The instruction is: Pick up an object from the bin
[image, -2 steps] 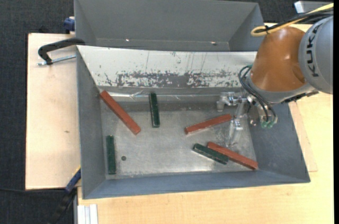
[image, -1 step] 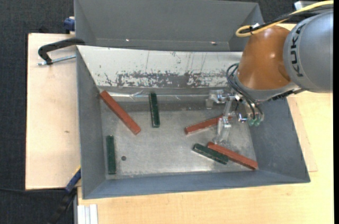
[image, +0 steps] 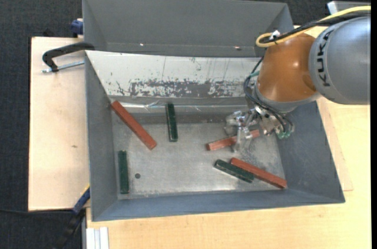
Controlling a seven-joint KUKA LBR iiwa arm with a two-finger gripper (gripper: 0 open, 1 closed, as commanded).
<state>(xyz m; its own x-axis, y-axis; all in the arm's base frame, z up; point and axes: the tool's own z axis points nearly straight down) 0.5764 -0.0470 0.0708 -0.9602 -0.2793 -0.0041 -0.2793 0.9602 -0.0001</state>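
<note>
Short red bar (image: 221,145) just left of gripper (image: 242,135)

Reads "KUK" in black capitals (image: 323,62) on the grey casing of the arm (image: 350,65), above the far right corner of the bin (image: 177,24). Stands as the legible part of the maker's name, turned sideways and running along the casing, just beside the orange cover (image: 285,68). Trails off at one end, where the casing curves away, too unclear to make out further.
</note>
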